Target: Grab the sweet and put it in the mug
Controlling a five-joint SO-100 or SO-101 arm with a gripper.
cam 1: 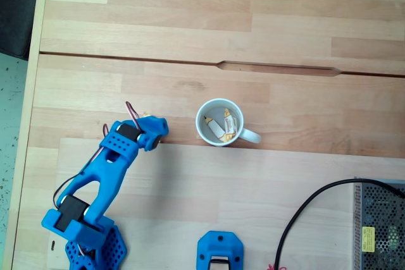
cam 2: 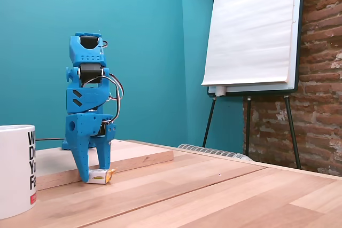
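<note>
Sweet (cam 2: 101,176): we log it flat on the worktop (cam 2: 214,190), directly under the claw (cam 2: 94,174), long axis left-right in the low fixed view. Claw part open, tips straddling it, not yet clamped, we judge. Cream wrapper, yellow-orange end. Mug (cam 1: 219,122) sits right in the top fixed view, holding more sweets.

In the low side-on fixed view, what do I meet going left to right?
Mug → blue gripper standing over a sweet → flipchart → brick wall.
</note>
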